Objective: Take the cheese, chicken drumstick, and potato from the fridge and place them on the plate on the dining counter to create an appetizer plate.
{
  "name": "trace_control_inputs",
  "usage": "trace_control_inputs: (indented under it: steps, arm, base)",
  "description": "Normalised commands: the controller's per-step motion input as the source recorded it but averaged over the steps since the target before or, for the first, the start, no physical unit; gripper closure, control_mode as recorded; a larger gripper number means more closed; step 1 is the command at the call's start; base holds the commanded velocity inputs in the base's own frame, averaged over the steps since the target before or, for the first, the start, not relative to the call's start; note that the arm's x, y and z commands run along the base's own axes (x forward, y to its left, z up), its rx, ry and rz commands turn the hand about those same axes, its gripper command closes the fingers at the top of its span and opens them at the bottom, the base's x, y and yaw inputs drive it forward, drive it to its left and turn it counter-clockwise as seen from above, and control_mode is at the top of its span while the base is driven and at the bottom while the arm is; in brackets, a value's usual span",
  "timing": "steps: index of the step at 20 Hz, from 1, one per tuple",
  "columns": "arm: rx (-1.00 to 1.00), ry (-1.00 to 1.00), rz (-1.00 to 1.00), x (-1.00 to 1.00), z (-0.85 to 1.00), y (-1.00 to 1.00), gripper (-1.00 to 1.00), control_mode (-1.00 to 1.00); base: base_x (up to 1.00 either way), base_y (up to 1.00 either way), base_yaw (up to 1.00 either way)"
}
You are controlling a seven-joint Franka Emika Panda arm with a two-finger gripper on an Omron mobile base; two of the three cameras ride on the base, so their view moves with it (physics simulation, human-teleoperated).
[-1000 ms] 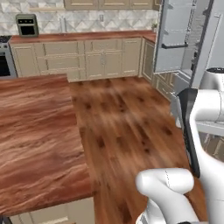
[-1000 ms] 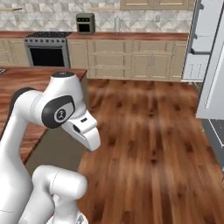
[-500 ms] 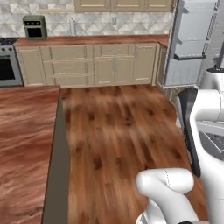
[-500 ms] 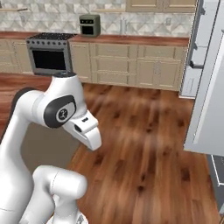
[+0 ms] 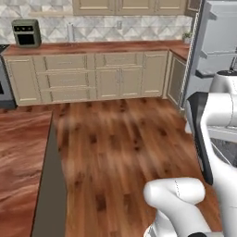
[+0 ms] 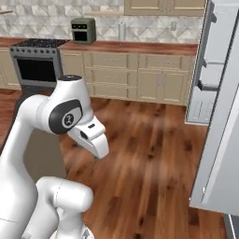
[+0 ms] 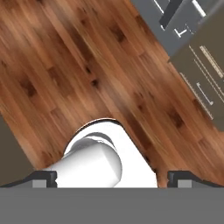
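The fridge (image 5: 217, 41) stands at the right, light grey, with its door swung open (image 6: 219, 116) and white wire-railed bins showing (image 6: 207, 70). In the hand view a corner of the fridge (image 7: 153, 13) lies at the top right, above wood floor. My gripper (image 7: 113, 177) points down at the floor, open, with nothing between its fingertips (image 7: 43, 177). The dining counter (image 5: 18, 157) shows its reddish-brown top at the lower left. The cheese, chicken drumstick, potato and plate are out of view.
A wall counter (image 5: 106, 46) with beige cabinets runs along the back, carrying a toaster oven (image 5: 26, 32). A stove (image 6: 35, 65) stands at the far left. Open wood floor (image 5: 120, 139) lies between the dining counter and the fridge.
The whole picture has shifted: the base has driven forward towards the wall counter, so the dining counter slid off to the left and the fridge looms larger. The gripper stays open.
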Motion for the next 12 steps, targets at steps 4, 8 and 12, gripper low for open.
trace_control_inputs:
  steps: [4,8,12]
  arm:
    - [0.00,0.00,0.00,0.00,0.00,0.00,-1.00,1.00]
    - [0.00,0.00,0.00,0.00,0.00,0.00,-1.00,1.00]
    - [0.00,0.00,0.00,0.00,0.00,0.00,-1.00,1.00]
  base:
    - [1.00,-0.02,-0.33]
    - [1.00,0.00,-0.44]
    - [0.92,0.00,-0.51]
